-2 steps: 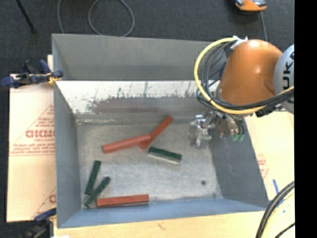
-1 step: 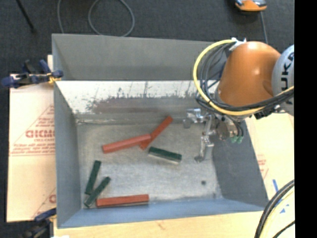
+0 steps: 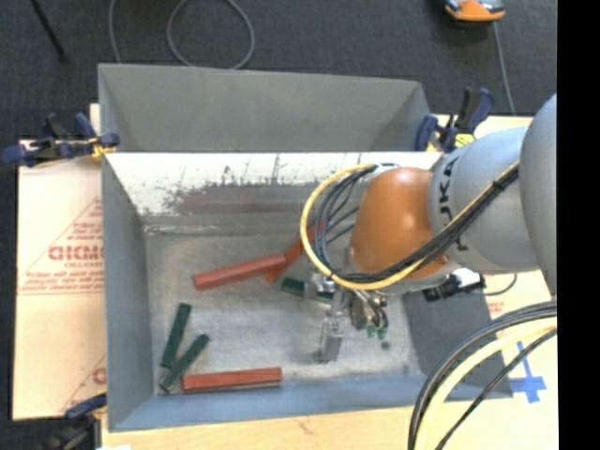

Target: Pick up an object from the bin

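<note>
- The gripper [image 3: 327,337] hangs low over the floor of the bin [image 3: 124,279], right of the middle, under the arm's orange cover [image 3: 394,223].
- I cannot tell whether its jaws are spread or pressed together.
- The nearest thing is a small green block [image 3: 293,287], just up and left of the gripper.
- The block lies beside the right end of a slanted red bar [image 3: 239,272].
- A second red bar [image 3: 232,379] lies along the near wall, with two green sticks [image 3: 180,347] at its left end.

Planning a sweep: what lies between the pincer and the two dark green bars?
In the camera view, only bare bin floor separates pincer and green bars.
</note>
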Robot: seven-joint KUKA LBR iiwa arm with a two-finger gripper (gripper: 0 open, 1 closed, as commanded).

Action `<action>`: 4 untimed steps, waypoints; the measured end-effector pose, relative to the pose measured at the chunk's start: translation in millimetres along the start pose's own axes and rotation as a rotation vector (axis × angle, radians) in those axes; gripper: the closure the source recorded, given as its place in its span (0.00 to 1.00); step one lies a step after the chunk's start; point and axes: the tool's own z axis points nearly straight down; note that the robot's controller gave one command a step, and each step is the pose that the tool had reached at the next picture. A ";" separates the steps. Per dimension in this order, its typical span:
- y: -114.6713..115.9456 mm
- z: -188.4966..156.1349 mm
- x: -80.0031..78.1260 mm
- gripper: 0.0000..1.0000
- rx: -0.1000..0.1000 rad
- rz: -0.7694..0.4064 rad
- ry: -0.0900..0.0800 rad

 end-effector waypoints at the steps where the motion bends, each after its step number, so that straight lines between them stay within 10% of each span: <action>1: -101.6 -22.8 1.4 0.00 0.007 -0.054 -0.012; 2: 41.3 -40.3 38.5 0.00 0.000 -0.270 -0.006; 3: 98.6 20.2 40.0 0.00 0.000 -0.285 -0.021; 4: 41.8 -76.6 28.7 0.00 0.005 -0.560 -0.012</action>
